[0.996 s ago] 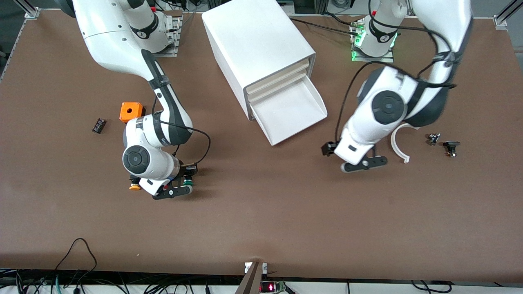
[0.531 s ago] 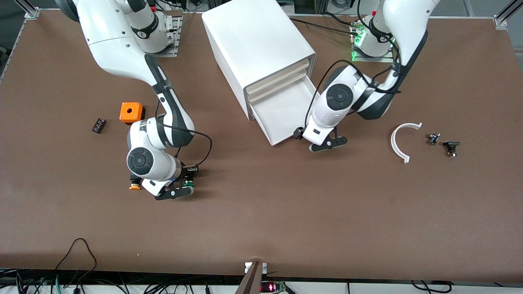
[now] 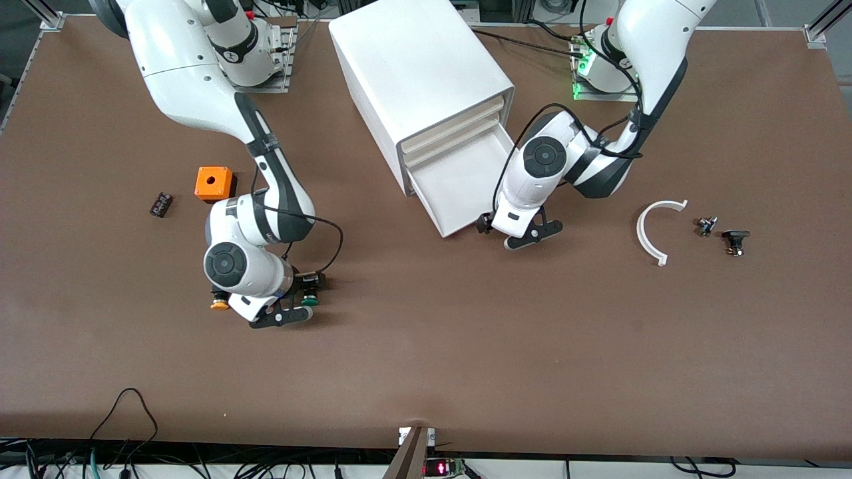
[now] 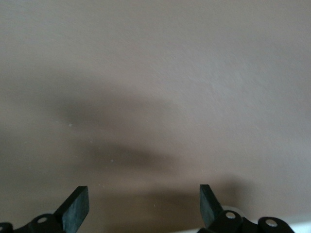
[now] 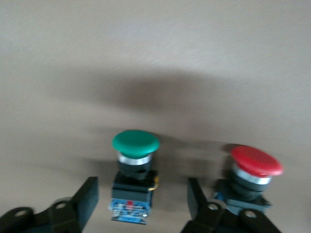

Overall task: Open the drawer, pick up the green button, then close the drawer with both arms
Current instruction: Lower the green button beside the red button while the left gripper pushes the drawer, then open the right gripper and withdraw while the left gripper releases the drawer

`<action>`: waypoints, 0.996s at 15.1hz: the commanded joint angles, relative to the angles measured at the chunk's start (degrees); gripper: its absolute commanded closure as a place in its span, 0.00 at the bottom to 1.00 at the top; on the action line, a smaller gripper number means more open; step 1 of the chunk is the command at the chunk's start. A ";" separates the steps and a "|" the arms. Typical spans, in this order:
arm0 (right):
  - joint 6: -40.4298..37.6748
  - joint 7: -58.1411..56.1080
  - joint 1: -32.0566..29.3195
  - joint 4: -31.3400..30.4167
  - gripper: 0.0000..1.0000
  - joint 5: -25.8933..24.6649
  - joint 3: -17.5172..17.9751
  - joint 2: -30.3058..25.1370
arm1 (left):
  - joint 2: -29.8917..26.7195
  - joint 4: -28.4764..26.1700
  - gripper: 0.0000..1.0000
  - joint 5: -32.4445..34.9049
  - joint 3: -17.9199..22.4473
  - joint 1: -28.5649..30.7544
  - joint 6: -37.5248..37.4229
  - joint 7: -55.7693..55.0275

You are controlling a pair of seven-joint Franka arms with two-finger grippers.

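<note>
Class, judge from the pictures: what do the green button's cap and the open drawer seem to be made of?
Green button cap: probably smooth moulded plastic, even colour with a soft sheen; a silvery, possibly metal ring sits beneath it. Open drawer: likely matte white plastic, thin uniform walls, no grain.

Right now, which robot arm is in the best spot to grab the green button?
The right arm. Its open tool sits around the green button on the table, beside the red one. The left tool is open at the open drawer's front corner.
</note>
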 commanded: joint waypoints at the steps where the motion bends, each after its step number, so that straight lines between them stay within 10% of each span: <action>1: -2.09 -1.27 -3.62 -0.34 0.00 1.07 0.84 -3.16 | 1.26 -0.33 0.00 6.70 -0.19 -2.32 0.80 -11.52; 15: -16.13 -2.41 -7.32 -12.03 0.00 -0.42 -5.40 -28.20 | 0.30 -6.22 0.00 1.36 -12.93 0.13 0.01 -12.61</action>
